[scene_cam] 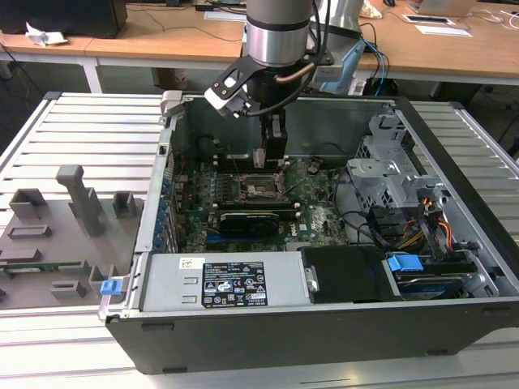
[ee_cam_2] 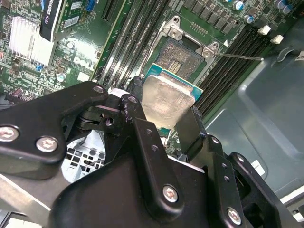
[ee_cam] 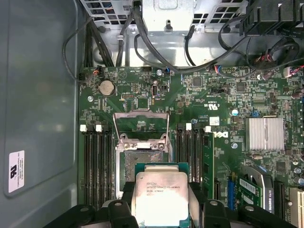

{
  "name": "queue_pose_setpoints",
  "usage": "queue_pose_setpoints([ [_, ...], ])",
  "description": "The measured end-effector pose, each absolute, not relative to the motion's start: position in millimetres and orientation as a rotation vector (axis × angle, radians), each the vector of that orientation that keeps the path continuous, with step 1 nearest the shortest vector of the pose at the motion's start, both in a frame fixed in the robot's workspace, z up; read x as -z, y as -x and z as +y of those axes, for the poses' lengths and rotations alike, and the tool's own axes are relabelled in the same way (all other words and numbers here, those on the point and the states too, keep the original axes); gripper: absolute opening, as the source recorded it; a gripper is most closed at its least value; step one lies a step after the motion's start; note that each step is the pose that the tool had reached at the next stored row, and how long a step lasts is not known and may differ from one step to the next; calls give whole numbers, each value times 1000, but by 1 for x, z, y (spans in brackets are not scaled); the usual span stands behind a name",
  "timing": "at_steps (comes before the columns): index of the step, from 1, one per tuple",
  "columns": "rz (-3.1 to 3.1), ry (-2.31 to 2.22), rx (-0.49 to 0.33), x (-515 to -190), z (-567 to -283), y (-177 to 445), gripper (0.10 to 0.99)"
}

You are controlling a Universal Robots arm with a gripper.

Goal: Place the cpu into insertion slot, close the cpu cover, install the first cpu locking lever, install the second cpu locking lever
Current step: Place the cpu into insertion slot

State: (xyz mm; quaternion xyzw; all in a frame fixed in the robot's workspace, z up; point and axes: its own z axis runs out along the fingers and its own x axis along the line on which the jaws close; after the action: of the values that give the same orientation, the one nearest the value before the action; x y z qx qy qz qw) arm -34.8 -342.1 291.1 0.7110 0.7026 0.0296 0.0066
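My gripper (ee_cam: 161, 202) is shut on the cpu (ee_cam: 161, 195), a square chip with a silver-grey top; a black finger (ee_cam: 196, 202) presses on each of two opposite edges. In the second wrist view the cpu (ee_cam_2: 166, 100) hangs above and just to one side of the insertion slot (ee_cam_2: 183, 59), apart from it. The insertion slot (ee_cam: 141, 162) lies bare, showing its dark pin field. The cpu cover (ee_cam: 141, 124) stands swung open beyond the slot. A thin wire lever (ee_cam_2: 237, 56) sticks out beside the socket. In the exterior view my gripper (scene_cam: 272, 156) hovers over the insertion slot (scene_cam: 261, 188) inside the open computer case.
Long black memory slots (ee_cam: 97, 164) flank the socket on both sides. A black card (scene_cam: 251, 219) lies in front of it, with a drive cage (scene_cam: 389, 174) and cables (scene_cam: 381, 227) at the exterior view's right. The case wall (ee_cam: 38, 95) is close by. Grey fixtures (scene_cam: 77, 198) stand outside on the exterior view's left.
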Motion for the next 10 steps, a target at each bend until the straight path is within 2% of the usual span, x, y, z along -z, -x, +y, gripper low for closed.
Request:
queue_pose_setpoints([
  [10, 2198, -2224, -93, -288, -342, 35, 529],
])
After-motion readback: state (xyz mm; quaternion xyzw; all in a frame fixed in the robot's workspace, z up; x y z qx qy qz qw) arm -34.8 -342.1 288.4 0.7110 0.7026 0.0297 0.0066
